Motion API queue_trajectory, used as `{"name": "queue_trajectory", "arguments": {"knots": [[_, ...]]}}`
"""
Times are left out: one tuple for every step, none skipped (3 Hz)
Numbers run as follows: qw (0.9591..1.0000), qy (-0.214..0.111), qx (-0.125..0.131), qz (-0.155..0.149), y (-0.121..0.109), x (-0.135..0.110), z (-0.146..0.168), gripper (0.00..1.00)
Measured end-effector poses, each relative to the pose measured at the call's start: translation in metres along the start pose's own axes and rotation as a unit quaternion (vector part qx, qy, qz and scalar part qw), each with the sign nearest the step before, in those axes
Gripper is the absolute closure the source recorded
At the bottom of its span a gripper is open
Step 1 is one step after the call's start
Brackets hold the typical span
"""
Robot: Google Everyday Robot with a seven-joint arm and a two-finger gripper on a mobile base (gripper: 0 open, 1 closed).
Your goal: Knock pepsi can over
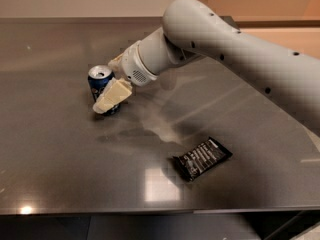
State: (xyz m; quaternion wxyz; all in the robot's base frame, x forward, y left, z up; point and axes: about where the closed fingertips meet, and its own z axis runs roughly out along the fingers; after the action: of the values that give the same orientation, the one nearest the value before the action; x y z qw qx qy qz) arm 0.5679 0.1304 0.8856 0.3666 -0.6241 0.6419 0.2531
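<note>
The pepsi can [100,84] stands upright on the grey table [60,154], left of the middle. It is dark blue with a silver top. My gripper [112,96] reaches in from the right on the white arm [225,49]. Its cream fingers [114,95] lie against the can's right front side and cover part of it. The gripper holds nothing.
A black snack packet [202,158] lies flat on the table to the lower right of the can. The table's front edge [150,211] runs along the bottom. A wall stands behind the far edge.
</note>
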Motion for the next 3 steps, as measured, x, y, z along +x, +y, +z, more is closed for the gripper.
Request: {"name": "queue_trajectory", "arguments": {"knots": [[0.9999,-0.009,-0.004,0.000,-0.007,-0.004,0.001,0.41],[1.0000,-0.007,-0.006,-0.004,-0.012,-0.007,-0.004,0.65],[0.9993,0.032,-0.001,-0.019,-0.016,-0.014,-0.027,0.88]]}}
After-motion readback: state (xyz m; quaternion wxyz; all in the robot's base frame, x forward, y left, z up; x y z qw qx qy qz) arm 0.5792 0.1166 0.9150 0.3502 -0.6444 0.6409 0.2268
